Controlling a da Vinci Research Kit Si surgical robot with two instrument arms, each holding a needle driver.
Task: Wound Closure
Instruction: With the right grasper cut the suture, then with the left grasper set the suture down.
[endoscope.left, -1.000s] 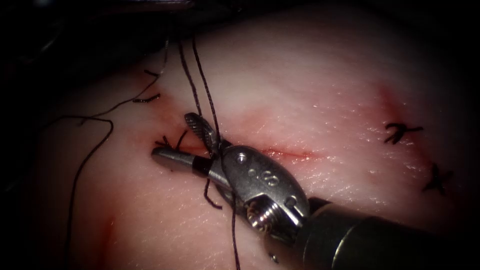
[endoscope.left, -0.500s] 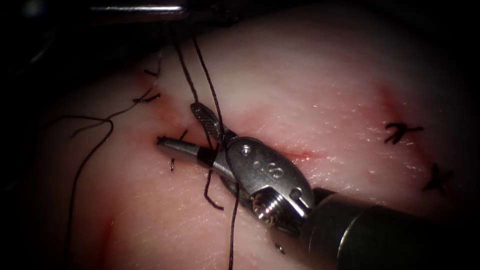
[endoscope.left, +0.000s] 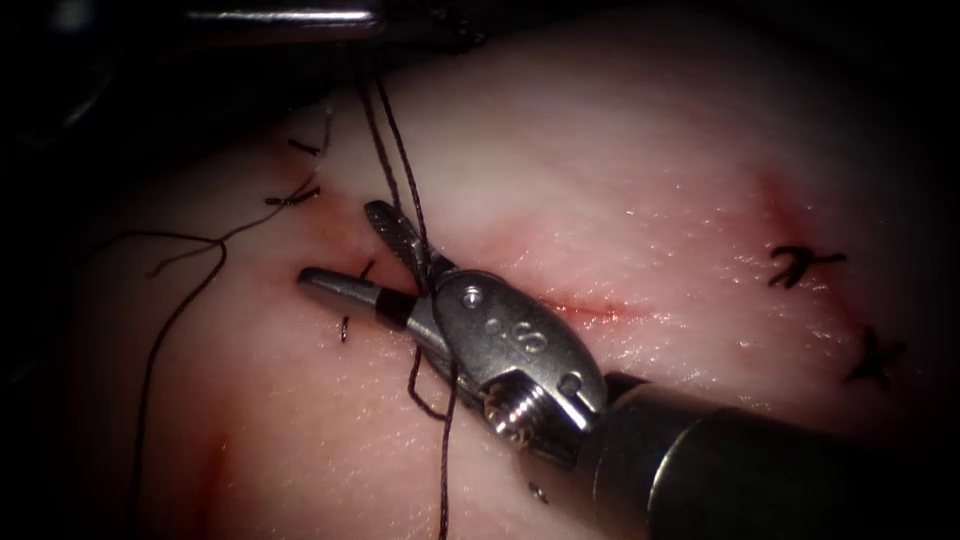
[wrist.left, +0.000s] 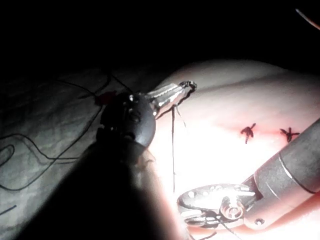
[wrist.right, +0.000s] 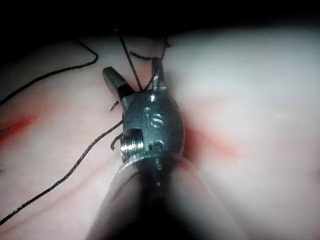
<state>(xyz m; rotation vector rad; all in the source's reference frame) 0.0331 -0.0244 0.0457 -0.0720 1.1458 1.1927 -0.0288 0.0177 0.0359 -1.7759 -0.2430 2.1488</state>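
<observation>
Right end effector (endoscope.left: 365, 255) over the cut (endoscope.left: 585, 308), jaws spread wide around two strands of thread (endoscope.left: 400, 160), gripping nothing, left end effector (wrist.left: 187, 87) clamped on thread, needle unseen

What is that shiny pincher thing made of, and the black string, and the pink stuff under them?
The right arm's shiny silver tool looks like polished metal: it glints and has a screw. Its fingers stand open with thin black thread running between them, holding nothing. The thread looks like dark, matte fibre, limp and curling. The pale pink tissue is pork belly, soft and wet-looking, with a glistening surface.
</observation>
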